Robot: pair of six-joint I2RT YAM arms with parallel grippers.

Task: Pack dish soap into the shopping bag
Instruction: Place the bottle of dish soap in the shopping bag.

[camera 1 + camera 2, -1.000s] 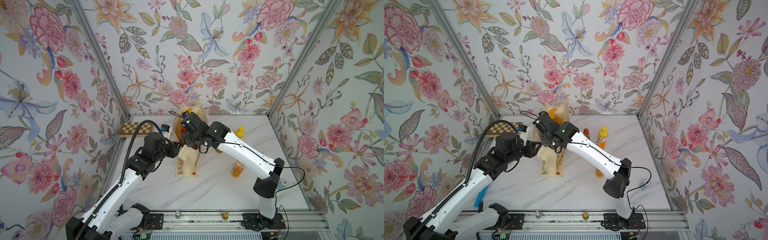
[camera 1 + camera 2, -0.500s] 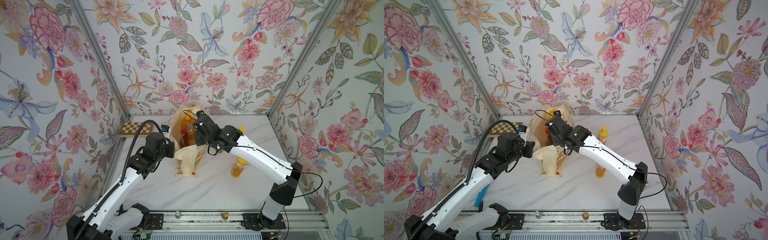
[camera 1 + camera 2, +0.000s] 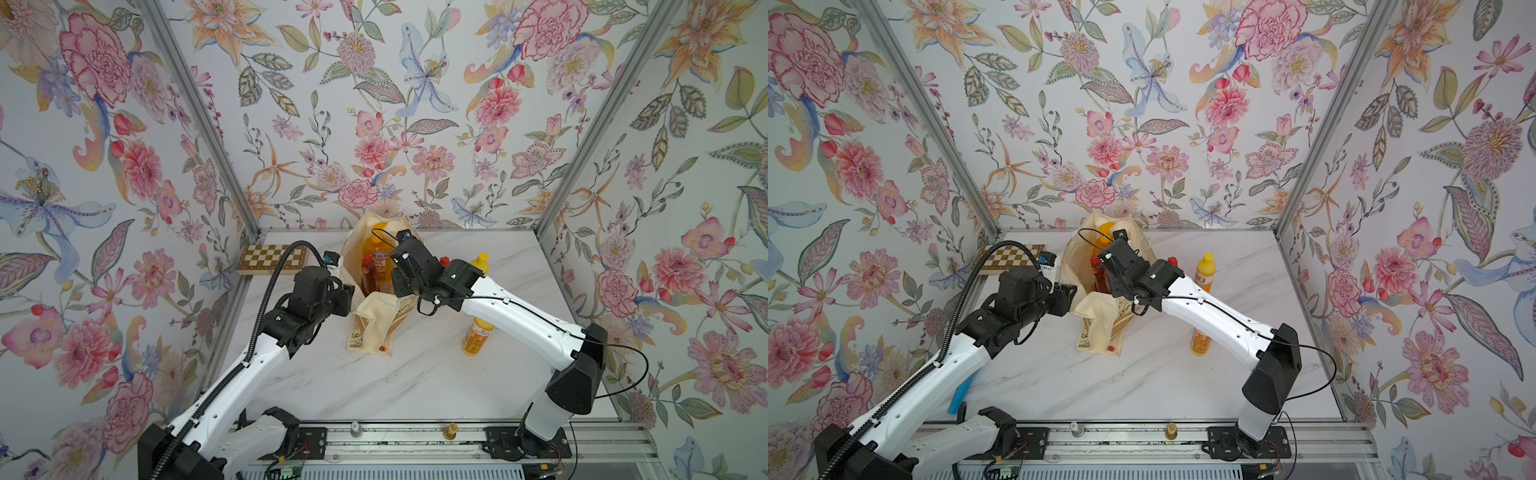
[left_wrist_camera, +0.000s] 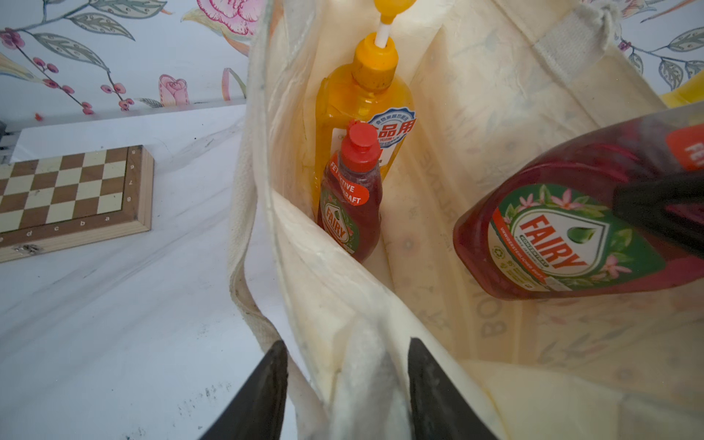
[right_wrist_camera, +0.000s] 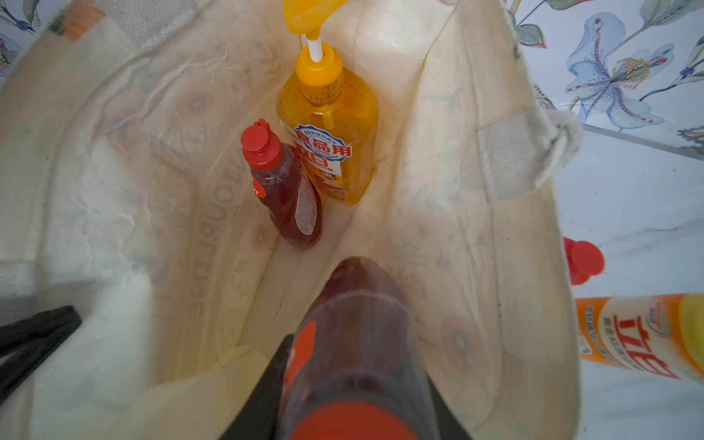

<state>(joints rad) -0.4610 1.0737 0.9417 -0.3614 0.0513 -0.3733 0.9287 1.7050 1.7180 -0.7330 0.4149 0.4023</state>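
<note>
The cream shopping bag stands open at the back middle of the table. Inside it stand a tall orange pump bottle and a dark-red, red-capped bottle. My right gripper is shut on a second dark-red dish soap bottle, which hangs bottom-down in the bag's mouth. My left gripper straddles the bag's near-left rim; its fingers are open with folded fabric between them.
To the right of the bag stand two orange, yellow-capped bottles and a red cap that shows behind my right wrist. A chessboard lies at the back left. Flowered walls close in three sides.
My right gripper has carried the dark-red bottle rightward over the bag, so the bottles inside now show. The bag's front fabric has slumped lower. The left arm has barely moved.
</note>
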